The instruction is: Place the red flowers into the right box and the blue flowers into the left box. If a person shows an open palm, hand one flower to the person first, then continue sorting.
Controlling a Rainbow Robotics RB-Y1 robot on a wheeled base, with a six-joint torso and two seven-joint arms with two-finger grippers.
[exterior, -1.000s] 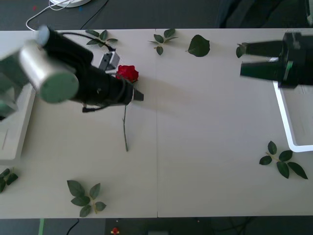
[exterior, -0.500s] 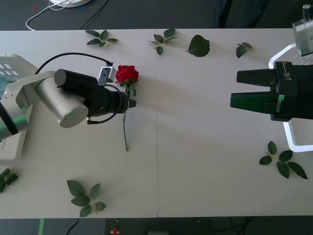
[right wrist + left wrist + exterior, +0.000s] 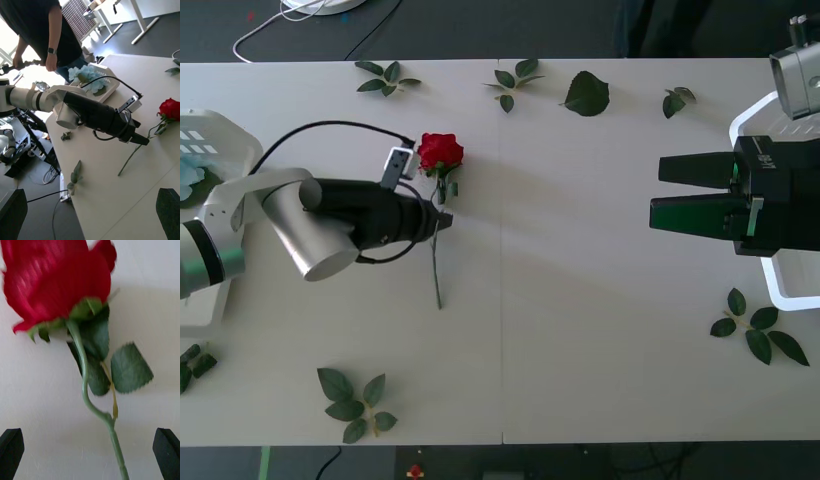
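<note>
A red flower (image 3: 441, 152) lies on the white table with its stem (image 3: 436, 265) running toward the front edge. My left gripper (image 3: 443, 220) sits low over the stem just below the head. In the left wrist view it is open (image 3: 89, 455), and the stem (image 3: 85, 390) lies between its black fingertips (image 3: 11, 448). My right gripper (image 3: 660, 192) hovers open at the right, in front of the right box (image 3: 778, 295). The left box (image 3: 225, 128) holds blue flowers (image 3: 88, 75). The right wrist view shows the rose (image 3: 171, 108) and the left gripper (image 3: 141, 140).
Loose green leaf sprigs lie along the far edge (image 3: 388, 77) (image 3: 515, 78) (image 3: 586, 94) (image 3: 675, 100), at the front right (image 3: 755, 325), the front left (image 3: 355, 400) and the left edge (image 3: 192, 362). A seam runs down the table's middle.
My left arm swung down and its gripper settled lower onto the rose stem. My right gripper moved toward the front from the far right corner, then held still.
</note>
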